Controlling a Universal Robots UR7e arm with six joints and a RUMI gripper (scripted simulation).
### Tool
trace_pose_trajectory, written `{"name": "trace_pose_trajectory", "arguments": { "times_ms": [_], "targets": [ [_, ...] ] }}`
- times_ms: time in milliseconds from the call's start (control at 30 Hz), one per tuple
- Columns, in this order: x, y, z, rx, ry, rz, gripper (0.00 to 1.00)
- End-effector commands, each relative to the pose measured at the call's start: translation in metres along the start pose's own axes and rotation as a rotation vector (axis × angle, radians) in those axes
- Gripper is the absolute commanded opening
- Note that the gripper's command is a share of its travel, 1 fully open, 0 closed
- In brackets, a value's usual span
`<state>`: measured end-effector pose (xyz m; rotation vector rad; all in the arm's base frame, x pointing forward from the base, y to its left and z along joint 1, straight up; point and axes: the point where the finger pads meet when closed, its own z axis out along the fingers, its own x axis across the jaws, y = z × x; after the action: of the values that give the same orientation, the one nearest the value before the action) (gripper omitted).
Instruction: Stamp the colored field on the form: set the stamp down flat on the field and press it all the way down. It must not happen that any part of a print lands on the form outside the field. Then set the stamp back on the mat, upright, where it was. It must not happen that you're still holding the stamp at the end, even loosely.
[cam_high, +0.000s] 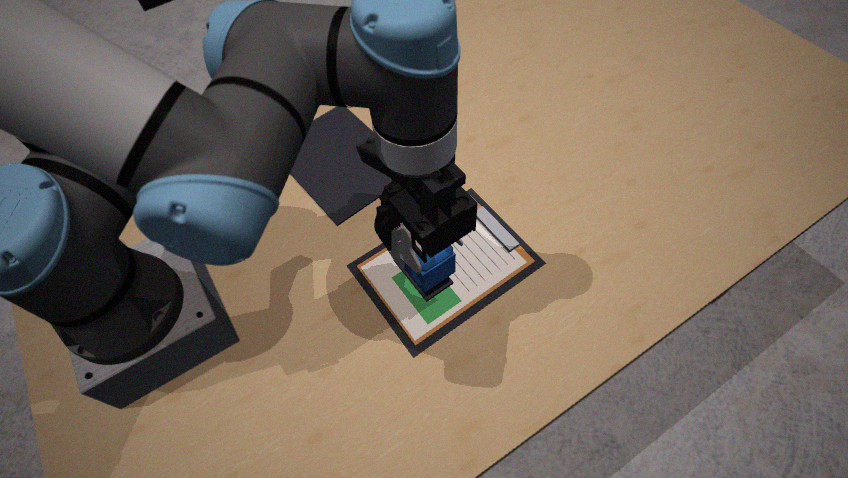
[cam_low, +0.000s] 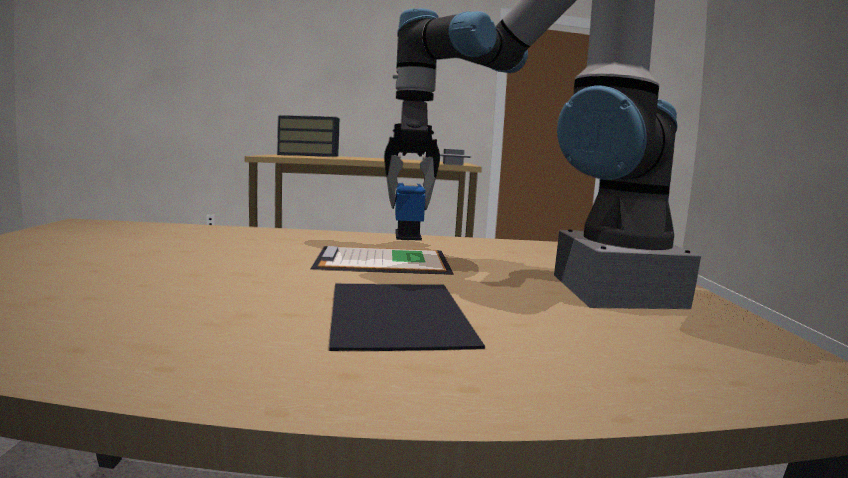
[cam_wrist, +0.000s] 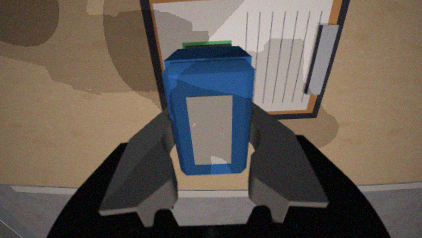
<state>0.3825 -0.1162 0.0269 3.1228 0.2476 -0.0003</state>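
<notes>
My gripper (cam_high: 428, 261) (cam_low: 410, 198) (cam_wrist: 210, 104) is shut on the blue stamp (cam_high: 436, 268) (cam_low: 409, 204) (cam_wrist: 209, 90) and holds it upright in the air, a little above the form. The form (cam_high: 492, 255) (cam_low: 362, 256) (cam_wrist: 280, 55) is white paper on a clipboard with a dark border. Its green field (cam_high: 442, 304) (cam_low: 408, 255) (cam_wrist: 206, 44) lies right below the stamp and is partly hidden by it. The dark mat (cam_high: 332, 172) (cam_low: 397, 317) lies bare on the table beside the form.
The robot's grey base (cam_high: 154, 350) (cam_low: 626, 276) stands on the wooden table (cam_high: 653, 148) (cam_low: 148, 308) near the form. The clipboard's metal clip (cam_high: 497, 228) (cam_low: 329, 252) (cam_wrist: 320, 60) is at the form's far end. A side table with a small drawer box (cam_low: 308, 135) stands in the background.
</notes>
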Motion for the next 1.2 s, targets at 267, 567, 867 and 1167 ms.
{"name": "trace_pose_trajectory", "arguments": {
  "times_ms": [267,567,867,1167],
  "targets": [
    [-0.002,0.007,0.000,0.001,0.002,0.001,0.20],
    [-0.002,0.007,0.005,0.001,0.002,0.001,0.20],
    [-0.002,0.008,0.025,0.001,0.002,0.001,0.20],
    [-0.002,0.008,0.038,0.001,0.002,0.001,0.20]
  ]
}}
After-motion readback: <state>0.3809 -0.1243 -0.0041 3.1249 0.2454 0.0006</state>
